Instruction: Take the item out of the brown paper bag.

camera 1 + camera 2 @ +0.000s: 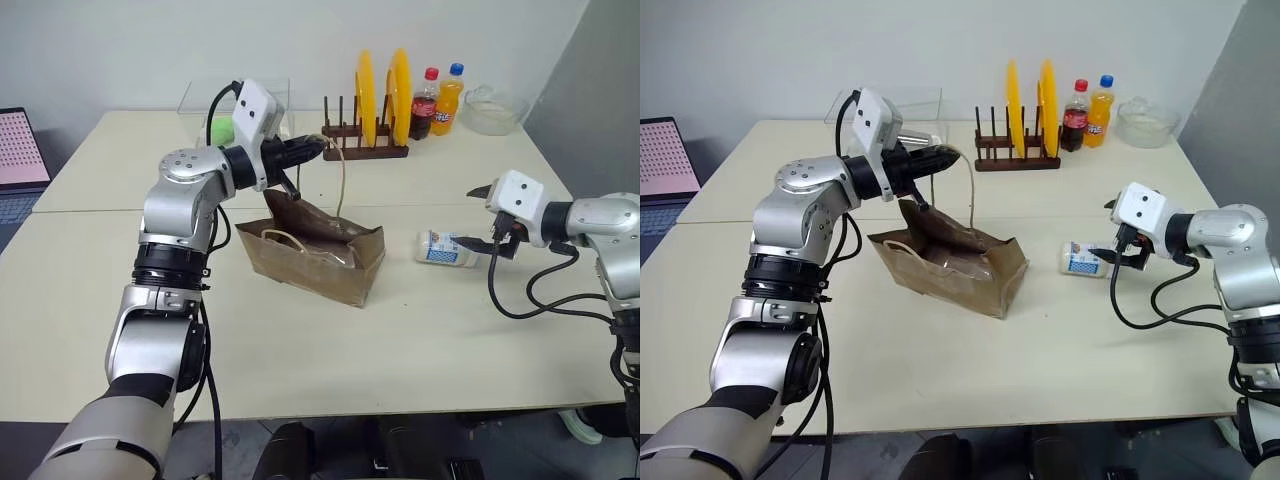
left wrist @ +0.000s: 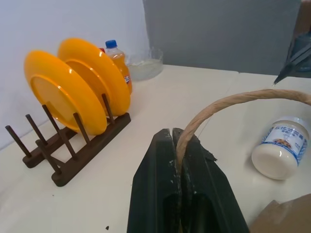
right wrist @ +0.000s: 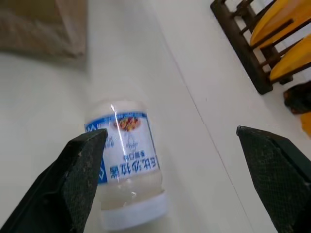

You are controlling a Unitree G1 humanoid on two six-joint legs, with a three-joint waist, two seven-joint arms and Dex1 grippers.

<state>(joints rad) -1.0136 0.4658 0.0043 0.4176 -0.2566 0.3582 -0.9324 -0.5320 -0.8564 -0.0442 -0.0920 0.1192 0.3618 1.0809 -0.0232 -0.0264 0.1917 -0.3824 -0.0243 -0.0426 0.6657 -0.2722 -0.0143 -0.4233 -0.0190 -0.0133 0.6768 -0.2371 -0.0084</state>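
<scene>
Now jar (image 1: pixel 446 248) beside brown paper bag (image 1: pixel 318 257)

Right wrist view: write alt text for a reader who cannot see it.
The open right gripper hovers over a small white jar with a blue label, lying on its side on the cream table. A corner of the brown paper bag and the plate rack show beyond.

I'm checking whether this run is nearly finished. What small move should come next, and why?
Probably let go of the handle: the item, a small white jar with a blue label, already lies on the table beside the brown paper bag, with the open right gripper apart from it. The left gripper is shut on the bag's tan handle, holding it up.
</scene>
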